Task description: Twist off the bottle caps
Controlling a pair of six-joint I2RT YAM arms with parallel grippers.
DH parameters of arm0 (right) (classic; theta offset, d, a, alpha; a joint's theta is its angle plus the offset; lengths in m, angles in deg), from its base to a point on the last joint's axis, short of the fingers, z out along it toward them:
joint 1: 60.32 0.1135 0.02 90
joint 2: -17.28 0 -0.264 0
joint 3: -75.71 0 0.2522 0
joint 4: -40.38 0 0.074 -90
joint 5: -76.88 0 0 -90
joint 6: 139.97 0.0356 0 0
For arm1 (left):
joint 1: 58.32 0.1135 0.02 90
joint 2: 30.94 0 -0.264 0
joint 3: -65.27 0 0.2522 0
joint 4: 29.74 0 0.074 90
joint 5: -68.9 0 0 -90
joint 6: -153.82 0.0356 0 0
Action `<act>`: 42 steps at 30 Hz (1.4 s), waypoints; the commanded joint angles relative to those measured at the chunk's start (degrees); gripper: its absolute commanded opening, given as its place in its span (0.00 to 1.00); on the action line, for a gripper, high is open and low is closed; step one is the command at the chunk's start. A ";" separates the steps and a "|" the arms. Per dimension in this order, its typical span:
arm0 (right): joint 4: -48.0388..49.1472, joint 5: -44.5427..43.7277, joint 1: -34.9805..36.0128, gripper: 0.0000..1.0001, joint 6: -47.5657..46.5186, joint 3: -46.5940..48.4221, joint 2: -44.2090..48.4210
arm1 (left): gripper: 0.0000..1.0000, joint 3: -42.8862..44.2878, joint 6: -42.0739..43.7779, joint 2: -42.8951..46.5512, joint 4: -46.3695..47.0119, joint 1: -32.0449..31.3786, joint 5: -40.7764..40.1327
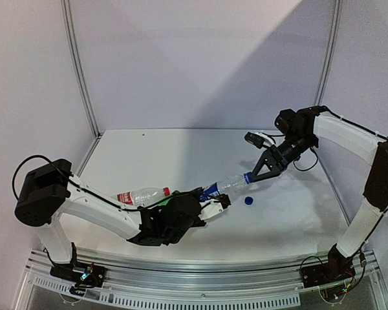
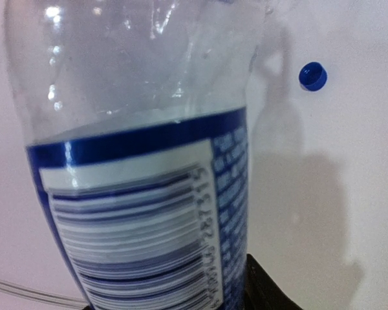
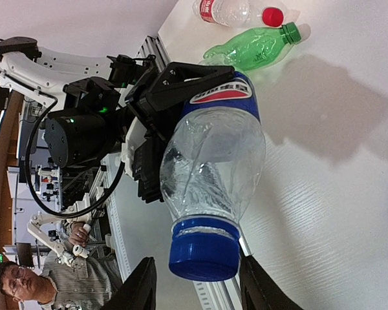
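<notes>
Clear plastic, the Pepsi bottle (image 1: 225, 186) is pinched at its labelled end by my left gripper (image 1: 212, 205), its blue cap (image 3: 204, 252) pointing to two o'clock in the top view. My right gripper (image 3: 197, 265) is spread, one finger on either side of that cap, not touching it. A loose blue cap (image 1: 249, 201) lies on the table (image 1: 181, 155) at six o'clock from it, and the red-label bottle (image 1: 141, 196) and green bottle (image 3: 252, 48) lie capped at nine o'clock.

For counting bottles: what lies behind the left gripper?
A clear plastic bottle with red label and cap and a green plastic bottle beside it; from above, the left gripper hides most of the green one.
</notes>
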 commanded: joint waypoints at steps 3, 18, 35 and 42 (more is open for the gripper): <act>0.11 0.87 -0.13 0.41 0.14 2.08 -1.37 | 0.47 -0.41 -0.13 -0.96 1.38 -0.17 0.05; 0.98 -4.04 -0.05 0.10 -7.01 3.53 -1.35 | 0.48 -0.80 -2.09 -0.03 -0.32 -0.01 2.71; 33.31 -39.41 17.24 0.09 -66.55 -30.00 36.94 | 0.48 2.06 -15.86 5.82 -21.49 4.72 46.10; 32.75 -48.80 20.06 0.13 -74.57 -34.18 37.86 | 0.48 6.67 -19.86 7.21 -34.97 9.23 69.64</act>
